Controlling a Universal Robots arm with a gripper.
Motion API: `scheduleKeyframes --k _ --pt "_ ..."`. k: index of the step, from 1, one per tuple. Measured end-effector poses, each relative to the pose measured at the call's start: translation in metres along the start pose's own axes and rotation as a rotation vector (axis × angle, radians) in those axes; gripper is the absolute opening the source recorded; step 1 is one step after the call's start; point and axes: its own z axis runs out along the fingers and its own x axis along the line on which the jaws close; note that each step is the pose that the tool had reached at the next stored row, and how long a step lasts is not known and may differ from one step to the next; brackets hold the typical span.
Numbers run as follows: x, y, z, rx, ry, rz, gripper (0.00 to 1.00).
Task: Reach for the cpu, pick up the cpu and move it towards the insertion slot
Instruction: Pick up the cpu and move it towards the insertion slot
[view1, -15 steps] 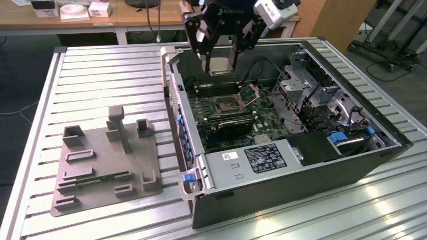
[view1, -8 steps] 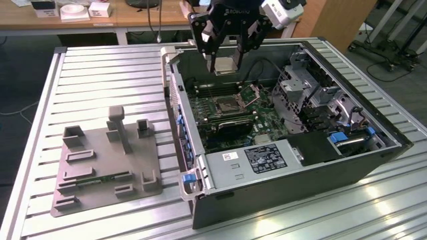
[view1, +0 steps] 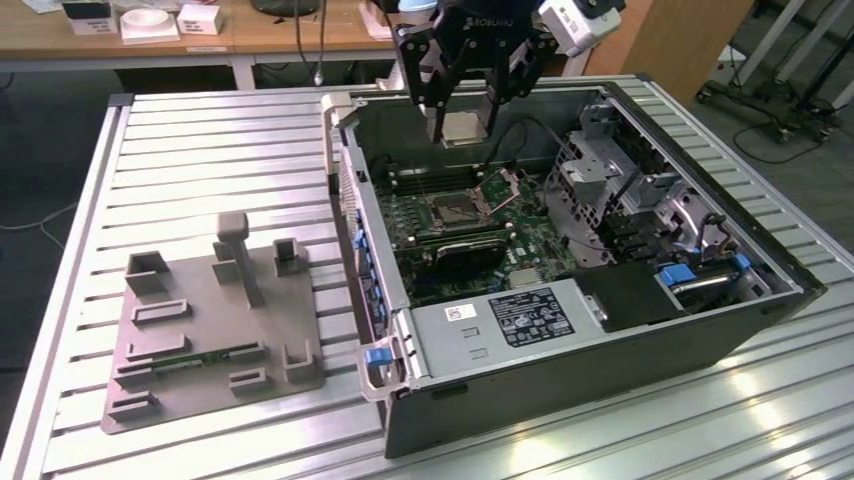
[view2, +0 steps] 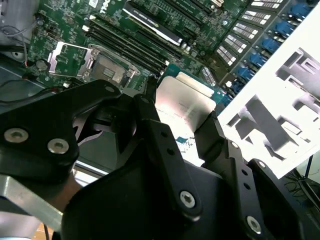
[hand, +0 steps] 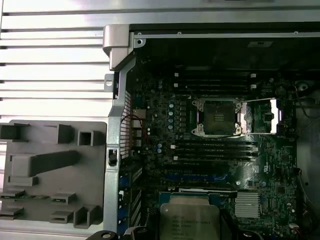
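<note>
One claw (view1: 463, 128) clenched on the cpu (view1: 462, 129), insertion slot (view1: 451, 209) below it, slatted metal surface (view1: 200, 160) beneath everything.

The room is evenly lit from overhead, and the slatted metal bench (view1: 200, 150) throws back broad glare at its near edge in the exterior view. Inside the open computer case (view1: 694, 330) deep shadow pools under the far wall. In the second wrist view the grey plastic tray (view2: 280, 100) burns out nearly white, and the black gripper (view2: 177, 145) looms soft and dim.
</note>
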Motion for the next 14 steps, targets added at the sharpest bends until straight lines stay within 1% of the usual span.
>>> scheduleKeyframes --k 5,14 --pt "-0.0046 0.0058 0.0009 0.0002 0.0000 0.000 0.55" --pt "-0.0084 0.0147 0.0020 0.0000 0.0000 0.000 0.55"
